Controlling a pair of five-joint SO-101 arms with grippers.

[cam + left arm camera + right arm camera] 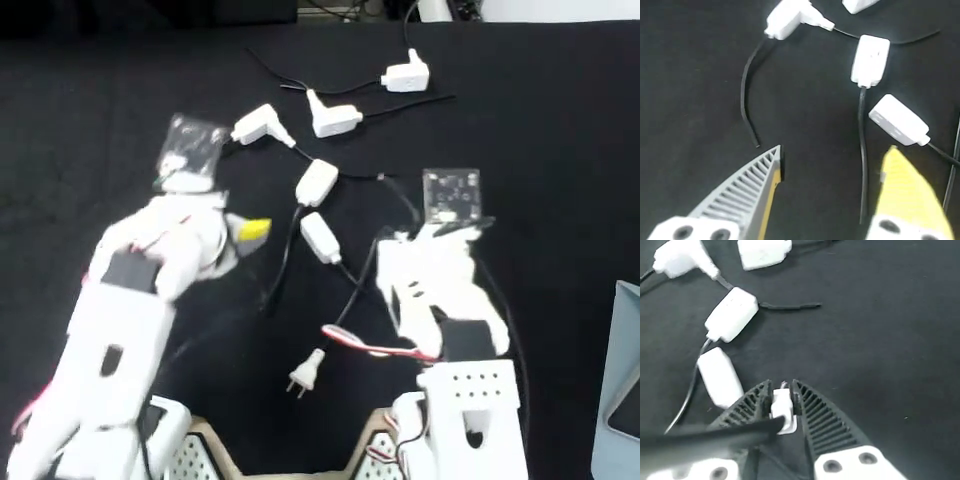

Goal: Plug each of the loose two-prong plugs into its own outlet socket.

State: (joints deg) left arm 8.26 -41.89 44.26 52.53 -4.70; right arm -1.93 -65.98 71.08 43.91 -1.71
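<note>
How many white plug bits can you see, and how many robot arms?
White boxy pieces on cords: 2
White angled plugs: 3
Small two-prong plug on the table: 1
Small white piece in the right gripper: 1
Robot arms: 2
Total: 9

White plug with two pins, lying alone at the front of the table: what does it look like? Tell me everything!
The small white two-prong plug lies flat on the black cloth table, near the front edge. Its body looks like plastic; two short pale prongs point toward the front left. A thin black cord leaves its back end and runs up the table. Nothing grips it; a red-and-white cable passes close behind.
</note>
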